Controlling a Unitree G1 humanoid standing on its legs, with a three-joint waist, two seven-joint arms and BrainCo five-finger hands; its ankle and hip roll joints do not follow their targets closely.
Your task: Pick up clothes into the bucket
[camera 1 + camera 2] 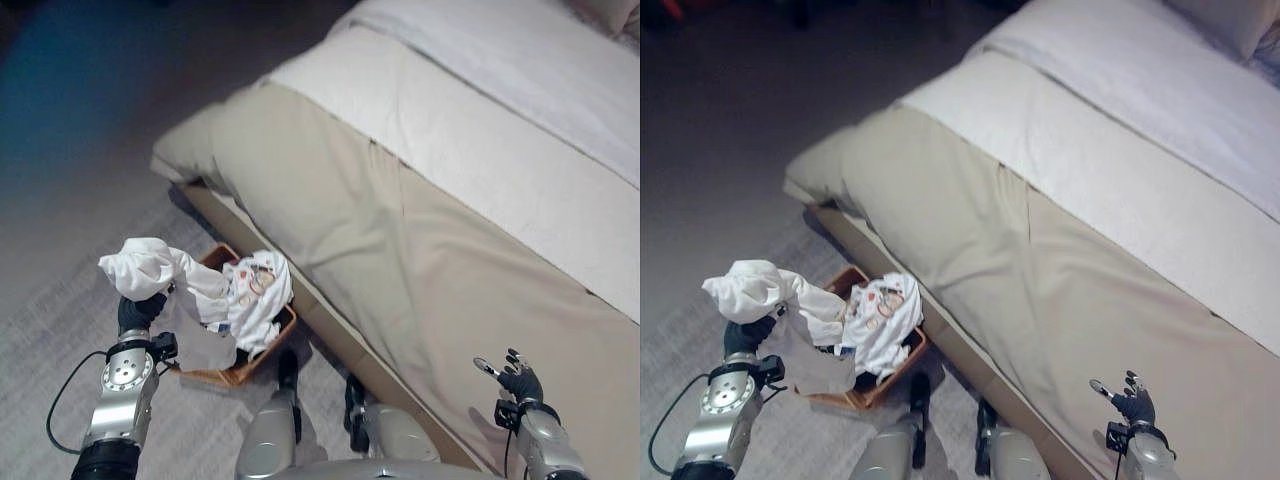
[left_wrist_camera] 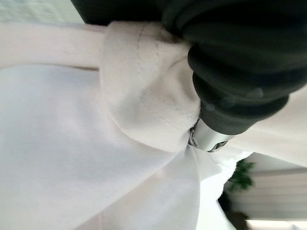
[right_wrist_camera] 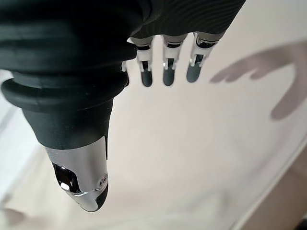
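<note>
A white garment (image 1: 150, 265) is clenched by the left hand (image 1: 140, 310) beside the wicker basket (image 1: 225, 375), whose rim could be missed; the right hand (image 1: 515, 380) is held slack.

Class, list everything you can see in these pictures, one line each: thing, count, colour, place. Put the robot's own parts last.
White garment: one, white, bunched up and held by the left robot hand above the basket's near-left side.
Printed garment: one, white with a print, draped in and over the basket.
Basket: one, brown, on the floor beside the bed.
Bed: one, beige cover with a white sheet above, right side of the scene.
Rug: one, light grey, under the basket.
Left robot hand: dark cover, fingers curled round the white garment.
Right robot hand: dark, fingers straight, over the beige cover, holding nothing.
</note>
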